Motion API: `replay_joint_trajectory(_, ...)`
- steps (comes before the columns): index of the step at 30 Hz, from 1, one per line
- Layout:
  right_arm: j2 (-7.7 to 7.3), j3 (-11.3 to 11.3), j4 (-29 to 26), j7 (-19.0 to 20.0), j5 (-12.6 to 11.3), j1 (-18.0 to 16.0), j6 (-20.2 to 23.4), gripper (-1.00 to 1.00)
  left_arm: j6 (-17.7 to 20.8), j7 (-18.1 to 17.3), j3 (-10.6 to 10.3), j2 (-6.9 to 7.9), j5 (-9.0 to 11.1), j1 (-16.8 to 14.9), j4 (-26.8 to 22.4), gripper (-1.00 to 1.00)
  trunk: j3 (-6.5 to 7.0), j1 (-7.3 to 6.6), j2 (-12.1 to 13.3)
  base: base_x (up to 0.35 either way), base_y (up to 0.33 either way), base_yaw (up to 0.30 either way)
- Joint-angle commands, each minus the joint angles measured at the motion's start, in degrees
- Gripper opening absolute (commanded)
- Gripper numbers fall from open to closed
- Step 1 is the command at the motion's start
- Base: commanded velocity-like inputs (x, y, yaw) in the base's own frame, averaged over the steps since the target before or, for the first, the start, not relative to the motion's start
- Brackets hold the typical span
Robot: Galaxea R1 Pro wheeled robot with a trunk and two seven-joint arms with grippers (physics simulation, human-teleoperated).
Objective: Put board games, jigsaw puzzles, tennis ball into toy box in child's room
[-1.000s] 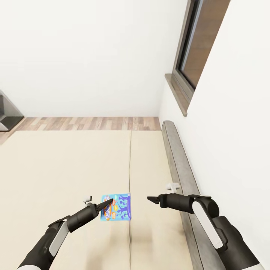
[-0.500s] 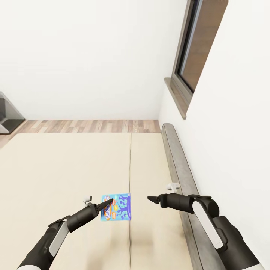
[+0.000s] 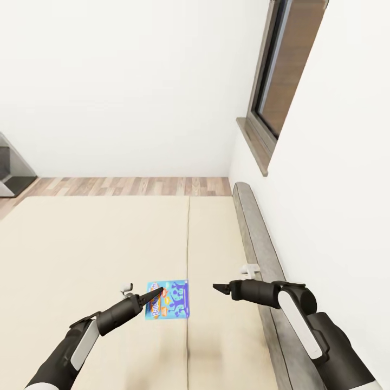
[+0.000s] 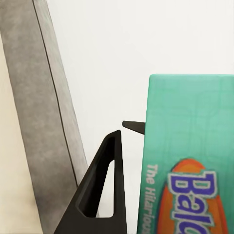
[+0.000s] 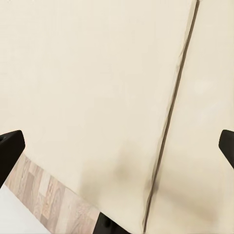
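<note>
the left gripper (image 3: 153, 296) is clamped on the edge of a flat blue-green cardboard board game box (image 3: 171, 306), held above the cream bed mattress (image 3: 81, 244). the right gripper (image 3: 218, 288) hangs beside it, fingers wide apart.

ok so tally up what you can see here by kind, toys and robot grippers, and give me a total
Board games: 1, the blue board game in the left gripper, above the bed
Grippers: 2, left gripper and right gripper
Total: 3
</note>
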Motion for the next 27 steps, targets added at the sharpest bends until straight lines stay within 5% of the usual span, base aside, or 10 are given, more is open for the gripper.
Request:
replay_joint_trajectory(1,-0.04,0.03,-0.05,0.35,0.33,-0.05,0.17,1.00,0.51,-0.04,0.00,0.00,0.18,-0.03,-0.01,-1.00,0.01,0.03,-0.09,0.000,0.000,0.000)
replay_joint_trajectory(27,-0.14,-0.01,-0.11,0.38,0.32,-0.05,0.21,1.00,0.51,-0.03,0.00,0.06,0.18,-0.03,0.00,-1.00,2.47,0.03,-0.09,0.000,0.000,0.000)
